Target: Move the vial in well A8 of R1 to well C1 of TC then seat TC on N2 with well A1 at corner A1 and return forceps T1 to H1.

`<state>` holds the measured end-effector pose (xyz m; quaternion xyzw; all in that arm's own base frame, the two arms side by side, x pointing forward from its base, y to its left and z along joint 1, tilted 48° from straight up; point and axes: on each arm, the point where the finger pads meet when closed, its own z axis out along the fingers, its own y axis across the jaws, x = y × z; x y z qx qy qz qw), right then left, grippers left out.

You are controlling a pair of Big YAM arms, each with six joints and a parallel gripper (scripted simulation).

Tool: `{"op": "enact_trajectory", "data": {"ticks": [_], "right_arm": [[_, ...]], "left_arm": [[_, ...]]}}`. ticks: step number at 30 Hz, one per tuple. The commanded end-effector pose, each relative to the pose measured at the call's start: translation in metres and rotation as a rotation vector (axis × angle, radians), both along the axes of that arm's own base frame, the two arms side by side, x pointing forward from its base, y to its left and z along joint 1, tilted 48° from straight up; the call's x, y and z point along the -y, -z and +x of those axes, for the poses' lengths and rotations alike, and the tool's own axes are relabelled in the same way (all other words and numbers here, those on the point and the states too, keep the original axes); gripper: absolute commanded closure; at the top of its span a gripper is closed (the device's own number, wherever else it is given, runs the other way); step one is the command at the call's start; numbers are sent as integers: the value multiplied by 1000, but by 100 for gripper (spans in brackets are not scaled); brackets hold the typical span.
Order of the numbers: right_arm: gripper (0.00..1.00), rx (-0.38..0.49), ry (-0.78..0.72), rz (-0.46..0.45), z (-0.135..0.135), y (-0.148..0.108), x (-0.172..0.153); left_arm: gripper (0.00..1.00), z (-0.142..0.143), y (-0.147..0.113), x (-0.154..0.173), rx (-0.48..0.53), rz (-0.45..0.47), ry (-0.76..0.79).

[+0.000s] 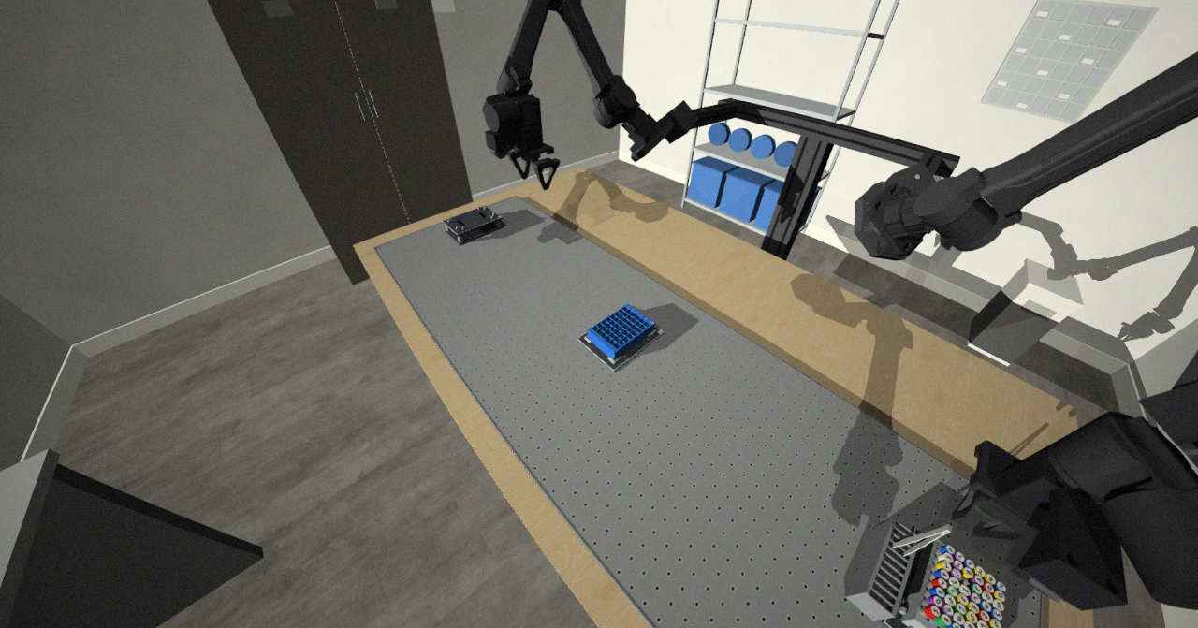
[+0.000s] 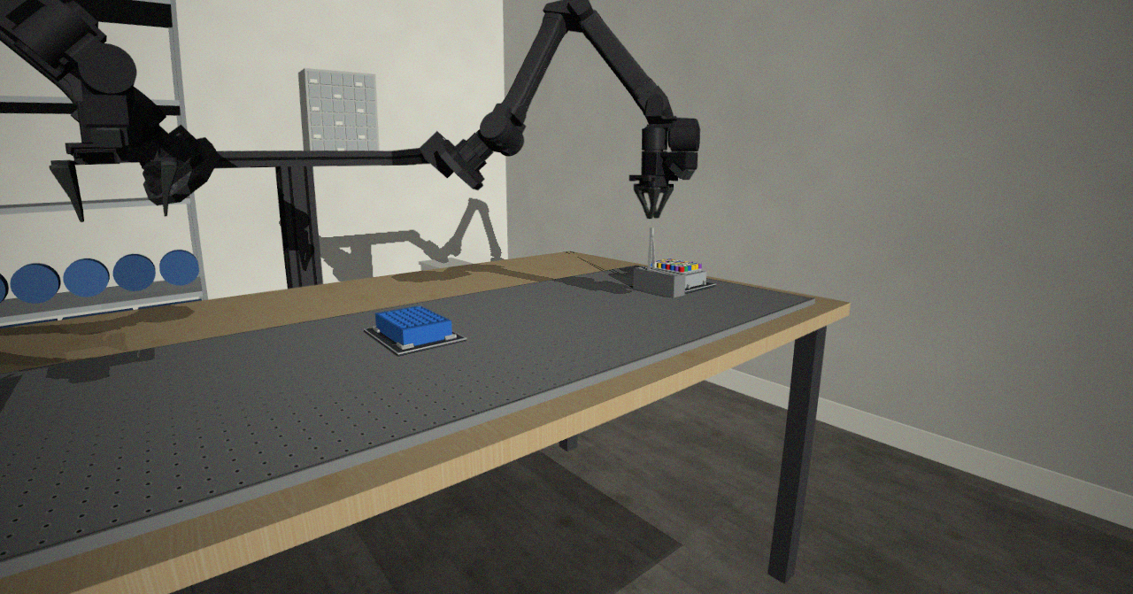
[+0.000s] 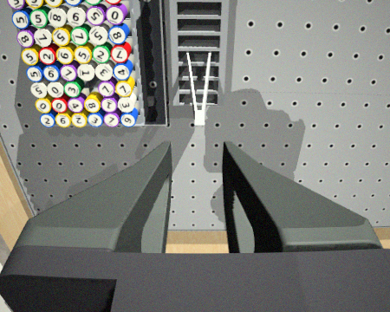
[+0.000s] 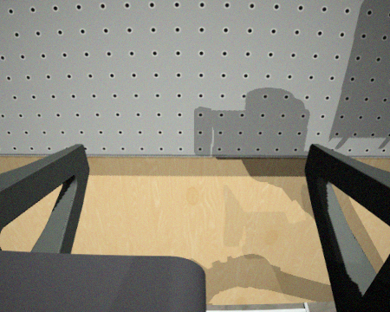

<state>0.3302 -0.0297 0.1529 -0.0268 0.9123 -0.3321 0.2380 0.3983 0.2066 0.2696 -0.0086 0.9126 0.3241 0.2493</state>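
Observation:
The forceps T1 [image 3: 198,83] stand in the slotted holder H1 [image 3: 198,29], tips down, next to the vial rack R1 [image 3: 76,52], which is full of coloured numbered caps. My left gripper [image 3: 197,154] hangs right above the forceps' top end with its fingers narrowly apart and nothing between them; in the exterior view it [image 2: 651,212] is a short way above the forceps [image 2: 651,245]. The blue tube carrier TC [image 1: 620,332] sits on a plate mid-table, its wells empty. The raised nest N2 [image 1: 473,224] is at the far end. My right gripper [image 1: 535,167] is wide open and empty, high above the table edge near N2.
The rack [image 1: 961,582] and holder [image 1: 892,570] stand at the near table end, close to my left arm. A shelf with blue bins [image 1: 737,188] stands beyond the table's far side. The table has a wooden border around the grey perforated mat.

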Motion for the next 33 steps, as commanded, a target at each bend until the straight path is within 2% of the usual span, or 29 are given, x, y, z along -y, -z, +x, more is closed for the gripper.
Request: {"op": "enact_trajectory", "data": {"ticks": [1, 15, 17, 25, 33], "right_arm": [[0, 19, 4, 7, 5, -8, -2], [0, 19, 4, 7, 5, -8, -2], [0, 19, 4, 7, 5, -8, -2], [0, 19, 4, 7, 5, -8, -2], [0, 19, 4, 7, 5, -8, -2]], "left_arm": [[76, 2, -10, 1, 21, 7, 4], [76, 2, -9, 1, 21, 7, 4], [76, 3, 10, -3, -11, 2, 7], [76, 6, 11, -12, 0, 6, 0], [76, 11, 25, -20, -11, 2, -1]]}}
